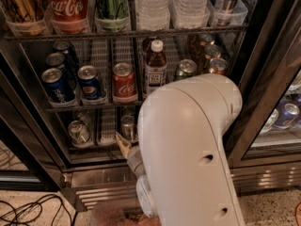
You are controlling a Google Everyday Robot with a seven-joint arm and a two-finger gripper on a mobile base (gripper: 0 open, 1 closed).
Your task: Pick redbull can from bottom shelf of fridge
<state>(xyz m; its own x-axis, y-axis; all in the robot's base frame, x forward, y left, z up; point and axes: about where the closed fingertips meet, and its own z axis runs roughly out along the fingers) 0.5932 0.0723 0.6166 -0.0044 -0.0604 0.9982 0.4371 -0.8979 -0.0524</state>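
Observation:
The fridge [28,126] stands open in front of me with wire racks of cans and bottles. On the bottom shelf [107,126] a slim silver redbull can [128,126] stands upright in a lane right of the white dividers. My gripper [124,145] is at the shelf's front rail, just below and in front of the redbull can. My white arm housing [188,145] hides most of it. A wider silver can [78,132] lies in the lane to the left.
The rack above holds Pepsi cans [56,84], a Coca-Cola can [124,83], a brown bottle [155,69] and more cans. The black door frame [268,74] stands at the right. The steel base grille [101,189] is below, with cables [28,211] on the floor.

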